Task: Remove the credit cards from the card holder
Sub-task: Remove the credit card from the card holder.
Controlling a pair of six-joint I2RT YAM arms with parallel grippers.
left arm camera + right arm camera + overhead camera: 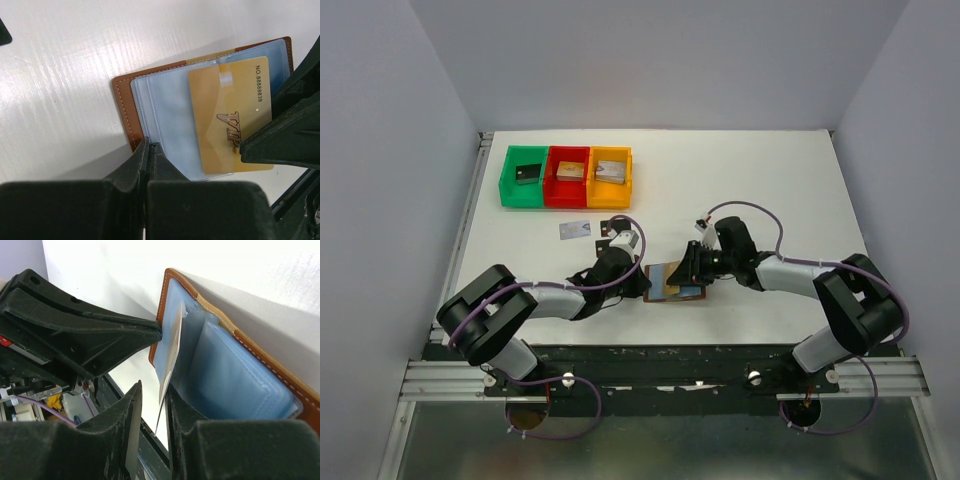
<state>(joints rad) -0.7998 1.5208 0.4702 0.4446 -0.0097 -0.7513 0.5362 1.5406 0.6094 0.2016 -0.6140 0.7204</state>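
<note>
1. At the far left of the white table top [770, 180] stands a row of green, red and orange plastic trays [566, 201]. Just in front of them a thin silvery grey-blue card [576, 230] lies flat on the table, outside the wallet.
2. The left gripper [149, 147] reaches in towards the centre. Its fingers are pressed almost together, and their tips sit on the left edge of the small brown leather bifold wallet with light blue lining [125, 100]. I judge it is steadying the wallet. Whether any leather is pinched between the pads, I cannot tell.
3. The wallet lies spread open on the table at the near centre, between the two arms, lining upward.
4. A gold-tan plastic card marked "VIP" [230, 110] has most of its face showing over the blue pockets, and its lower end juts past the wallet's near edge. Seen edge-on from the right wrist, it stands tilted up off the lining.
5. The right gripper [154, 390] comes in from the right. Its fingers are a narrow gap apart with the gold card's free edge between them, leaning against one finger. The pictures do not show them clamped on it.
6. The step in hand looks like drawing this gold card out while the wallet is held still. The next move calls for closing the right fingers firmly on the card, then pulling along the pocket's line and away from the lining. The left tips must hold steady so the wallet does not drag along.
</note>
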